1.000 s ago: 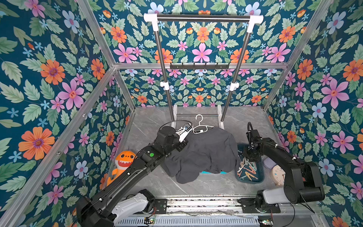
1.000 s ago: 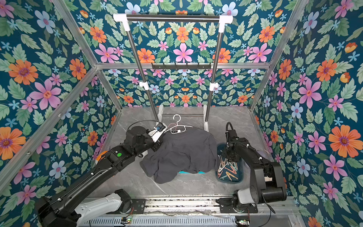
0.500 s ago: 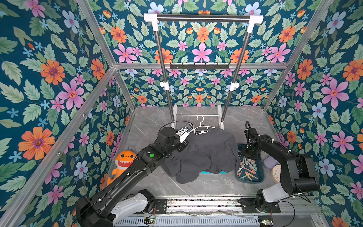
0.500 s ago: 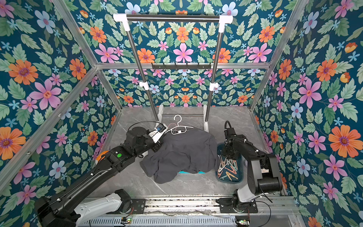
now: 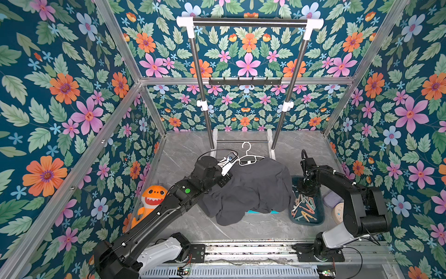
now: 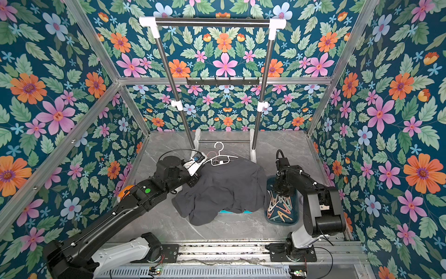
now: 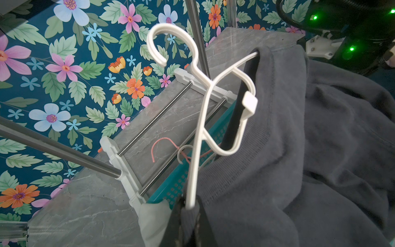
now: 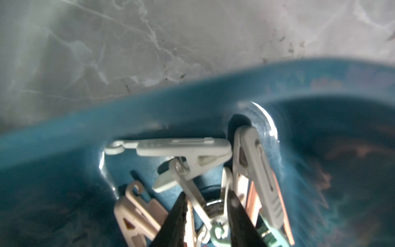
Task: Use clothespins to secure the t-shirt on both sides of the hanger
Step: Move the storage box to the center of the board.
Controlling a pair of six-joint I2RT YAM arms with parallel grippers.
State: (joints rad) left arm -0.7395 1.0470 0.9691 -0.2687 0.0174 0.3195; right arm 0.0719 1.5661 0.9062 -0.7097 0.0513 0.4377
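Clothespins [image 5: 304, 205]: heaped in tray [image 5: 319, 215], just beside t-shirt [image 5: 248, 188].
Right gripper [image 8: 207, 213]: narrow gap straddling one of them; grip cannot be told.
Left gripper [image 7: 190, 210]: clamped tight on hanger [image 7: 201, 119] at t-shirt's collar.

Cramped tray [image 8: 192, 102], open front floor [image 5: 241, 229]
Loose clothespins [image 8: 181, 147] crowd the right gripper [image 8: 207, 198], tray wall just ahead; the shirt [image 5: 248, 190] heap crowds the tray, perhaps touching. Floor before the shirt is bare; rack posts [image 5: 208, 125] bar the back.

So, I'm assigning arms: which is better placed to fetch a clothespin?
Right: the right gripper sits in the teal tray among the clothespins, fingers either side of one. The left gripper is shut on the white hanger.
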